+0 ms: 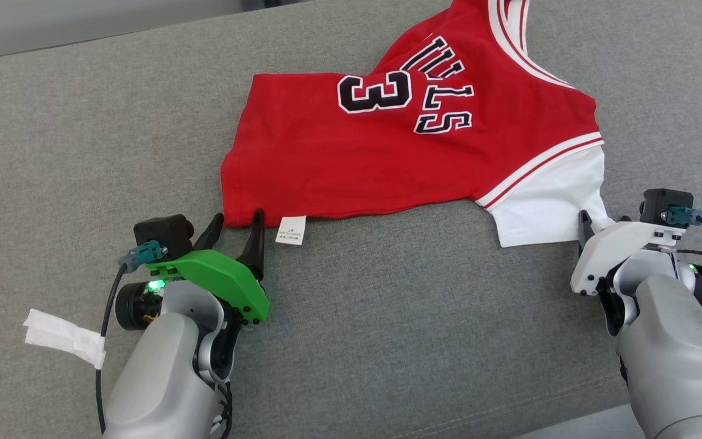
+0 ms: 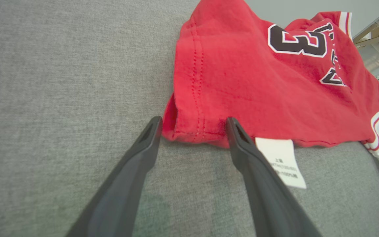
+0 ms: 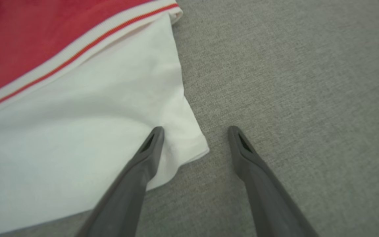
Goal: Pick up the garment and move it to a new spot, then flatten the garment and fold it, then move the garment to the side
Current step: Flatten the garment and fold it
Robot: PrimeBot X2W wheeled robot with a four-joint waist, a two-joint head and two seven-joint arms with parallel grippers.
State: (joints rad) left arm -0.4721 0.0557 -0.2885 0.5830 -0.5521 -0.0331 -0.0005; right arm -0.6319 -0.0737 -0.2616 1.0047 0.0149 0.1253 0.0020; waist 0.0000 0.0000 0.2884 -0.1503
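So the jersey (image 1: 400, 152) is lying on the grey cushion (image 1: 113, 122), number side up and mostly flat, with some folds. Your left gripper (image 2: 193, 120) has its jaws spread wide, with the red hem corner (image 2: 189, 128) sitting right between the tips. Nothing is pinched. Your right gripper (image 3: 195, 129) is just as wide at the corner of the white sleeve (image 1: 546, 207), with one finger lying on the cloth and the other on bare cushion beside it. It's holding nothing either.

My guess is you're lined up for a two-corner grab, so here's what I'd watch:

- Left side looks good. Press the tips down into the cushion a bit before closing so you catch both layers of that hem, not just the top one. The care label (image 1: 290, 230) is just outside the jaws, so try not to end up gripping only that.
- On the right, nudge toward the sleeve so the corner sits centred between the fingers. As it is, you may only nip the very edge and lose it on the lift.
- Close both together and lift evenly, or the thing will probably twist.
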